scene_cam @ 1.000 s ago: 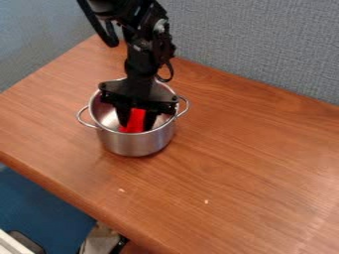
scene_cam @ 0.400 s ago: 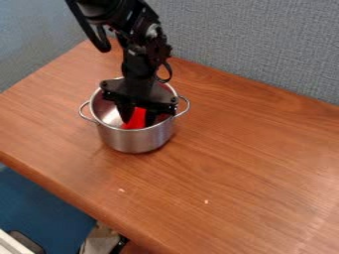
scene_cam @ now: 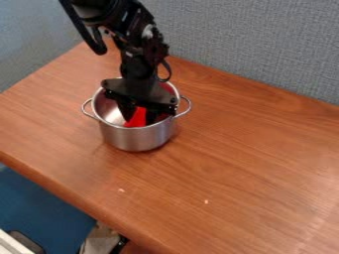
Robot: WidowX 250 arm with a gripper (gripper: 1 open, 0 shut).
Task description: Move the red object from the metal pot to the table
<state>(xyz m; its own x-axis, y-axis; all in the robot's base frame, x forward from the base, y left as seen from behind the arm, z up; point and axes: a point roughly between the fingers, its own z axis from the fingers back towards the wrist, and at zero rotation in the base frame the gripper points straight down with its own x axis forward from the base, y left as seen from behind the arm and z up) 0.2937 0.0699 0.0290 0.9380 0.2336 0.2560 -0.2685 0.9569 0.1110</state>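
Observation:
The metal pot (scene_cam: 130, 137) stands on the table (scene_cam: 252, 174), left of centre. My gripper (scene_cam: 138, 112) points down into the pot from above. The red object (scene_cam: 138, 119) stands tilted inside the pot between the two black fingers, which are closed against it. Its lower end is hidden by the pot wall. The pot's two loop handles show at the left and right of the rim.
A blue-grey wall runs behind the table. The table's front edge runs diagonally at the lower left, with blue floor below it. Bare wood extends right of and in front of the pot.
The arm's upper links have leaned to the left and the wrist has rolled a little. The hand stays inside the pot, and the red object is still between the fingers.

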